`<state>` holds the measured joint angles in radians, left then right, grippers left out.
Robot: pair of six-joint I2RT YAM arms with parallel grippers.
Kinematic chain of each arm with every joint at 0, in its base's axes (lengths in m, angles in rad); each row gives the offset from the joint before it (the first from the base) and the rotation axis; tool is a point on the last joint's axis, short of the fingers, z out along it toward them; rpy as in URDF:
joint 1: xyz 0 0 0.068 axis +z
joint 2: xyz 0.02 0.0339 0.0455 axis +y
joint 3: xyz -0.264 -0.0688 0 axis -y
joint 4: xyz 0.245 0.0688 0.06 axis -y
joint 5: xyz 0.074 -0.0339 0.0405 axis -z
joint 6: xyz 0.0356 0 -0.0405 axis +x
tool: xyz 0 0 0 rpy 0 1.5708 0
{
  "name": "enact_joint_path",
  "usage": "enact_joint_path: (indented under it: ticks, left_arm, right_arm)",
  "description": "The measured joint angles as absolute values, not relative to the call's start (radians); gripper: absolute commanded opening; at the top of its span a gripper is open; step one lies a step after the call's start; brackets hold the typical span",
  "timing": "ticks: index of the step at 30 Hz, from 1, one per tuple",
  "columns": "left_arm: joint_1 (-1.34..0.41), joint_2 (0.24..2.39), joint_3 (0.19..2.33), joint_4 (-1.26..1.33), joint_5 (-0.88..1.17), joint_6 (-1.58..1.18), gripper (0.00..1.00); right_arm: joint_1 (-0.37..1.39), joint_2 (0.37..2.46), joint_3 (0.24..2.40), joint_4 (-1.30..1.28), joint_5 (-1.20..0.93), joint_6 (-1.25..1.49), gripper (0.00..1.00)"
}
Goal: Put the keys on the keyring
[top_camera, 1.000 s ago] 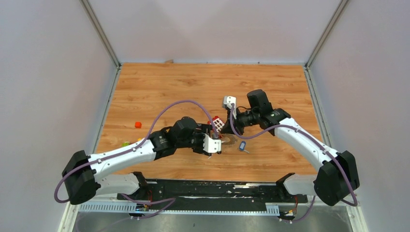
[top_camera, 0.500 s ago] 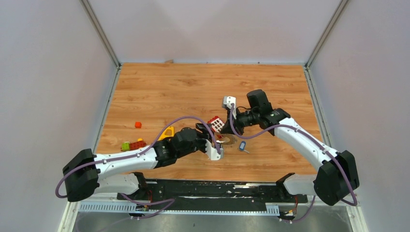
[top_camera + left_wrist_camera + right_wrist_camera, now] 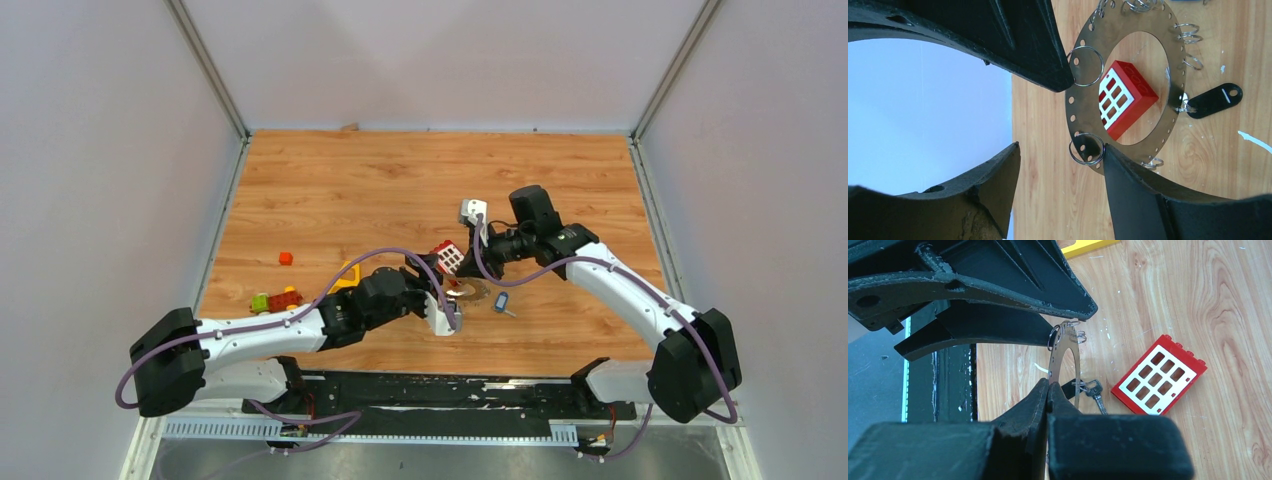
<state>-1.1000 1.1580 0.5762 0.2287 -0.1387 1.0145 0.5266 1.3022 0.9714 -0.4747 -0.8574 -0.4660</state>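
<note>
The keyring (image 3: 1075, 107) is a flat grey metal ring with holes and small split rings. It stands on edge in the right wrist view (image 3: 1062, 360). My right gripper (image 3: 1048, 390) is shut on its rim and also shows in the top view (image 3: 470, 272). My left gripper (image 3: 1060, 162) is open at the ring's near rim, with one finger (image 3: 1133, 185) touching the ring by a split ring. The black-headed key (image 3: 1215, 99) lies by the ring's far rim, next to a split ring. The blue-headed key (image 3: 501, 302) lies loose on the table right of the ring.
A red block with white squares (image 3: 1160, 375) lies just behind the ring and shows through it in the left wrist view (image 3: 1125, 100). A yellow triangular frame (image 3: 345, 275), green and red bricks (image 3: 275, 300) and an orange bit (image 3: 285, 258) lie to the left.
My left arm moved a little nearer, uncovering the yellow frame and bricks, and its gripper turned in beside the ring. The right arm stayed put, still holding the ring.
</note>
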Motion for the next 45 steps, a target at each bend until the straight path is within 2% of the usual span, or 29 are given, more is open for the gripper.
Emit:
enact_joint_path:
  ticks: [7, 18, 30, 40, 45]
  left_arm:
    - [-1.102, 1.158, 0.573, 0.229, -0.114, 1.017, 0.69]
    - [-1.106, 1.159, 0.500, 0.328, -0.133, 1.029, 0.52]
    - [-1.106, 1.133, 0.466, 0.422, -0.159, 1.034, 0.48]
    - [-1.106, 1.121, 0.463, 0.431, -0.159, 1.021, 0.35]
    - [-1.106, 1.122, 0.463, 0.427, -0.159, 1.008, 0.33]
  right_arm:
    - [0.527, 1.303, 0.971, -0.475, -0.858, -0.466, 0.00]
    - [0.527, 1.303, 0.971, -0.475, -0.858, -0.466, 0.00]
    - [0.527, 1.303, 0.971, -0.475, -0.857, -0.466, 0.00]
    - [0.527, 1.303, 0.971, -0.476, -0.857, -0.466, 0.00]
    - [0.527, 1.303, 0.971, -0.476, -0.857, -0.466, 0.00]
